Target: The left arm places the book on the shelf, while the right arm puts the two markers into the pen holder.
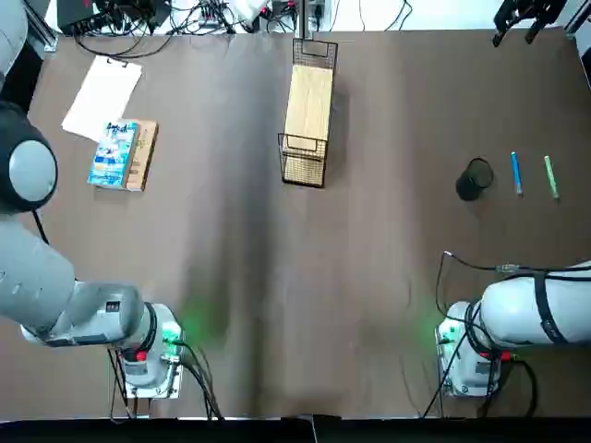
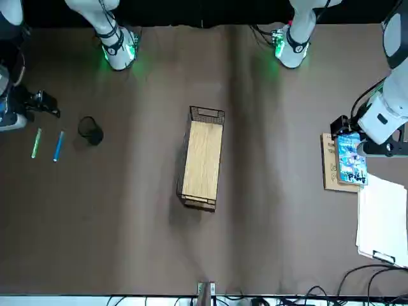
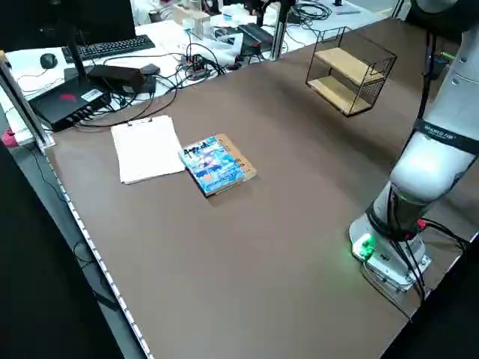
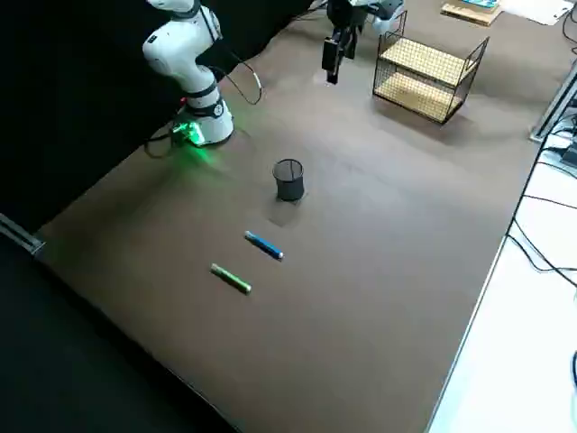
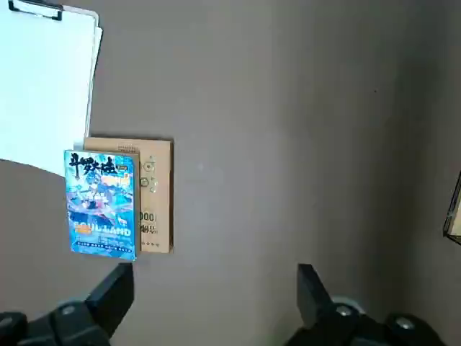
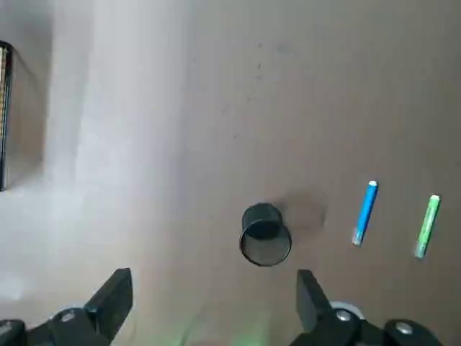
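Two markers [image 1: 532, 175], one pen holder [image 1: 475, 179], one shelf [image 1: 308, 111], two books [image 1: 126, 154]

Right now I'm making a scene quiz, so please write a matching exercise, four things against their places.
1. book
2. cup
3. blue marker
4. white paper

A. between the cup and the green marker
B. on top of the tan book
C. under a black clip
D. beside the blue marker, standing empty

Pairs: 1-B, 2-D, 3-A, 4-C
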You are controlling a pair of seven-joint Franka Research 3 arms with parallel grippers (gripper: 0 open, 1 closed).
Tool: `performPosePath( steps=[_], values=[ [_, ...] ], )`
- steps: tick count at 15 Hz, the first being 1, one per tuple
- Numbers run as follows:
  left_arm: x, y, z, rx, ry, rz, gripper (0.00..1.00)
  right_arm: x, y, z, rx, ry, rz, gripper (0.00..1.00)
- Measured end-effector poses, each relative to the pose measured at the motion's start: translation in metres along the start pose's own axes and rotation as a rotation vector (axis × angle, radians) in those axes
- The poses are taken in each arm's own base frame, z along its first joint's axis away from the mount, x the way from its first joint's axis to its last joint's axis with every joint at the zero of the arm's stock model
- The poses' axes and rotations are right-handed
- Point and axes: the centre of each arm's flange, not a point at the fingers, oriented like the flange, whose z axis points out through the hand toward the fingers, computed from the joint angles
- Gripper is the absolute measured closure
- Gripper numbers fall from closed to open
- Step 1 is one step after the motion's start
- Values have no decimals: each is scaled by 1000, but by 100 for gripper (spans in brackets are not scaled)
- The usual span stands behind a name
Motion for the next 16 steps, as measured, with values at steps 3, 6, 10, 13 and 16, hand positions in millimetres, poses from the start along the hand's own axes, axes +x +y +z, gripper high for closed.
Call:
performPosePath(
  steps=[3,6,10,13,16],
  values=[
    [0,1,0,0,0,-1,0,1,-1,-1,-1,8,-2,0],
    [0,-4,2,27,-2,-8,0,1,-1,-1,-1,8,-2,0],
    [-1,-139,32,-207,-31,-178,1,-2,17,5,4,-3,32,0],
    [-20,-273,96,-545,32,-198,0,0,68,43,21,-64,113,6],
    [-40,-353,183,-687,69,-149,0,20,147,129,33,-88,142,10]
  ],
)
